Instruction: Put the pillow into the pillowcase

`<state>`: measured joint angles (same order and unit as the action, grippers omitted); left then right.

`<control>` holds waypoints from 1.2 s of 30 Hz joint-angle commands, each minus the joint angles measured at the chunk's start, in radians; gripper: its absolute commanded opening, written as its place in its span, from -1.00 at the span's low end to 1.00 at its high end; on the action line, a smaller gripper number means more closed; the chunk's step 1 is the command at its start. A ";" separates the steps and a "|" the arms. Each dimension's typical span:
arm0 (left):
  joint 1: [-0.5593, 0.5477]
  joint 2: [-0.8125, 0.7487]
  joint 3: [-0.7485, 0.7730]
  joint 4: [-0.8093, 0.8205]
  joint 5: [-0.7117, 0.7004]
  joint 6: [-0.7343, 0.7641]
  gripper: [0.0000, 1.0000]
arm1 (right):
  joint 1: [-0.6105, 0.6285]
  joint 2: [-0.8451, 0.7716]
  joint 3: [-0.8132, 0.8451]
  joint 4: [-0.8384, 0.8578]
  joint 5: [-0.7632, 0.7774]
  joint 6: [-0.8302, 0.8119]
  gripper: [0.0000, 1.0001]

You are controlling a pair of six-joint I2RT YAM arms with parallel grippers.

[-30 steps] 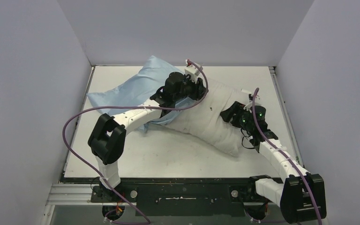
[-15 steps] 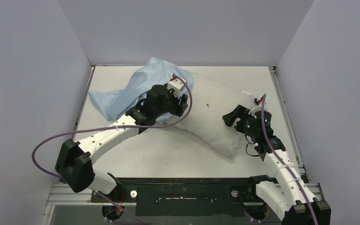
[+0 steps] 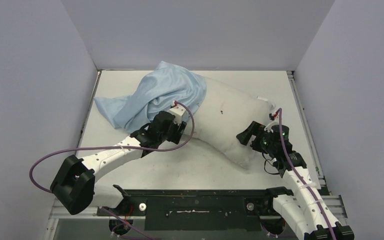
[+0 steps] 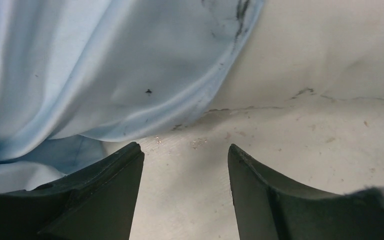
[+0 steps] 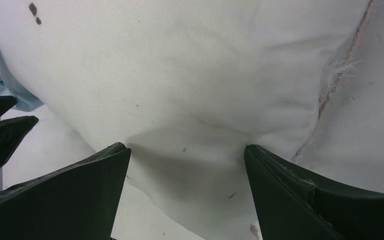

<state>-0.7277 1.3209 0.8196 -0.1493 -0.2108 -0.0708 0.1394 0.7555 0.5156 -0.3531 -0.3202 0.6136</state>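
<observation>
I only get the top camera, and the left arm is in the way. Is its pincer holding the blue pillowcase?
Observer: No. In the left wrist view the left pincer is open with nothing in it. The hem of the pillowcase lies on the table just past the fingertips.
Operator: What about the other one?
Observer: The right wrist view shows the right pincer open wide, with a finger on each side of the end of the pillow, not closed on it.
Operator: Is the pillow okay?
Observer: Up close, one seam is frayed, with loose threads.
</observation>
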 commanded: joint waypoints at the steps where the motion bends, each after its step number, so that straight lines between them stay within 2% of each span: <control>1: 0.031 0.045 0.060 0.043 -0.057 -0.013 0.20 | 0.009 -0.005 -0.012 0.005 -0.020 -0.013 0.75; 7: 0.062 0.134 0.066 0.107 -0.020 -0.031 0.19 | 0.009 0.012 -0.032 0.073 -0.043 -0.001 0.77; 9: 0.075 0.154 0.074 0.119 -0.005 -0.031 0.12 | 0.008 0.024 -0.038 0.097 -0.056 0.004 0.77; 11: 0.081 0.165 0.091 0.119 0.029 -0.010 -0.17 | 0.009 0.033 -0.044 0.106 -0.070 0.009 0.78; 14: 0.085 0.159 0.106 0.101 0.058 0.007 -0.70 | 0.013 0.029 -0.063 0.143 -0.100 0.061 0.77; 17: 0.078 0.122 0.121 0.093 0.110 -0.009 -0.94 | 0.042 -0.014 -0.131 0.233 -0.124 0.169 0.72; 22: 0.010 0.082 0.198 0.133 0.152 -0.039 -1.00 | 0.100 -0.054 -0.211 0.397 -0.114 0.332 0.48; 27: -0.092 0.105 0.294 0.114 0.161 -0.044 -1.00 | 0.118 -0.052 -0.217 0.489 -0.106 0.414 0.39; 31: -0.158 0.108 0.240 0.186 0.174 -0.079 -1.00 | 0.163 -0.049 -0.207 0.511 -0.060 0.427 0.36; 36: -0.162 0.075 0.207 0.187 0.123 -0.062 -1.00 | 0.204 -0.018 -0.190 0.468 -0.033 0.388 0.35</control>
<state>-0.8566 1.4563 1.0214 -0.0799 -0.1467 -0.1013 0.2989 0.7200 0.2951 0.0452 -0.3294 0.9848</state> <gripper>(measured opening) 0.007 0.681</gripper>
